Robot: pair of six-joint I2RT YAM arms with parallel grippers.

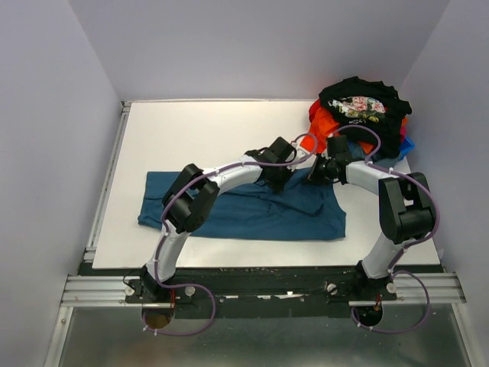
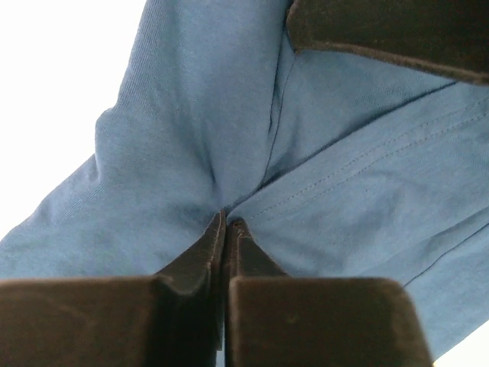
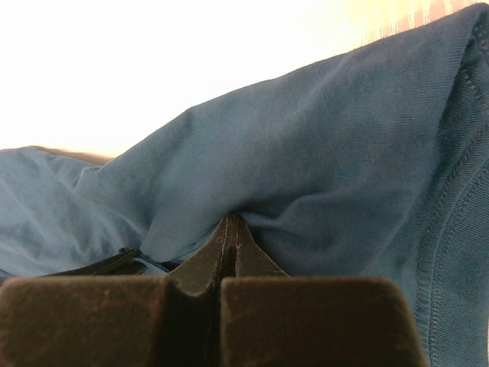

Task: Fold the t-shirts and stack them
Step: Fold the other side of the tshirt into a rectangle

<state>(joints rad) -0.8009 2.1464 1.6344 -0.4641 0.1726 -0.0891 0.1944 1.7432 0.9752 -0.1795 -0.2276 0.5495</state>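
Observation:
The teal-blue t-shirt (image 1: pixel 244 210) lies spread across the front of the white table. My left gripper (image 1: pixel 276 180) is shut on a pinch of its cloth near the shirt's far edge; the wrist view shows the cloth (image 2: pixel 229 138) bunched at the closed fingertips. My right gripper (image 1: pixel 319 174) is shut on the shirt's far right part, with cloth (image 3: pixel 321 160) gathered over its tips. The black floral t-shirt (image 1: pixel 361 105) tops a pile at the back right, over the orange-red t-shirt (image 1: pixel 325 122) and the bright blue t-shirt (image 1: pixel 407 144).
The white table (image 1: pixel 199 138) has a raised rail along its left edge (image 1: pixel 107 176) and walls on three sides. The pile of shirts sits in the back right corner, close behind my right gripper.

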